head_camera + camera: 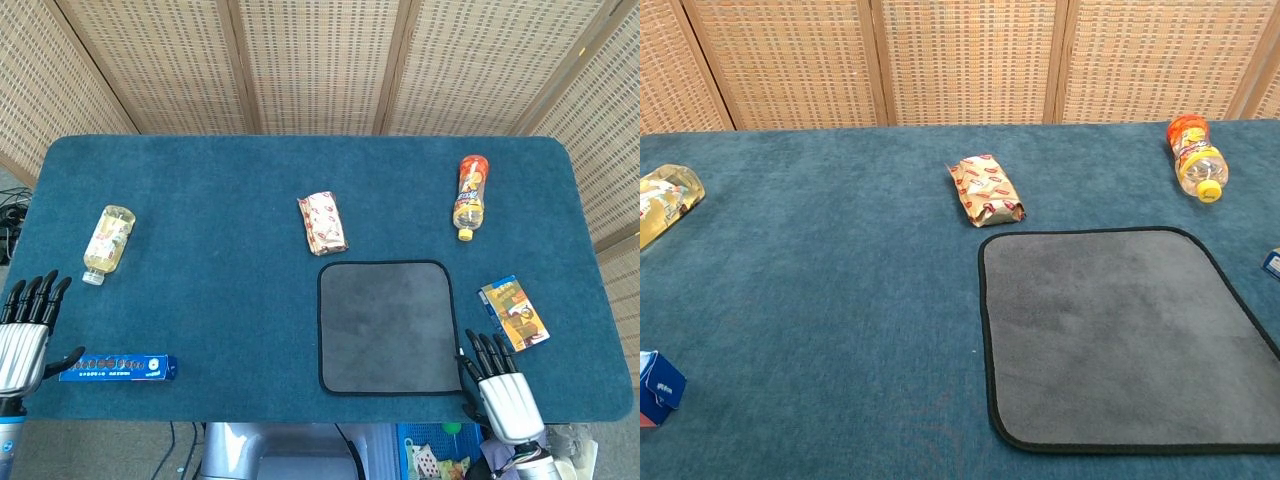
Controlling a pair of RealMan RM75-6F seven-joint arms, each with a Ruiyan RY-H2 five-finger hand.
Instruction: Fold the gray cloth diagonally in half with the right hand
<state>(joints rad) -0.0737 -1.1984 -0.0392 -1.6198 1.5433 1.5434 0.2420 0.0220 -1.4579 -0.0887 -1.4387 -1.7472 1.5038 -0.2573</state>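
Flat gray cloth (387, 326) beside robot hand (504, 392)

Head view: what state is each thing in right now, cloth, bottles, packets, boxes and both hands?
Gray cloth: flat, unfolded.
Orange bottle: lying down, capped.
Pale bottle: lying down.
Snack packet: lying flat.
Blue box: lying flat.
Colorful box: lying flat.
Right robot hand: open, at cloth's near right corner.
Left robot hand: open, empty.

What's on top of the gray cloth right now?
Nothing: the cloth lies flat and bare. The right hand sits at its near right corner, fingertips at the edge. What's under it is hidden.
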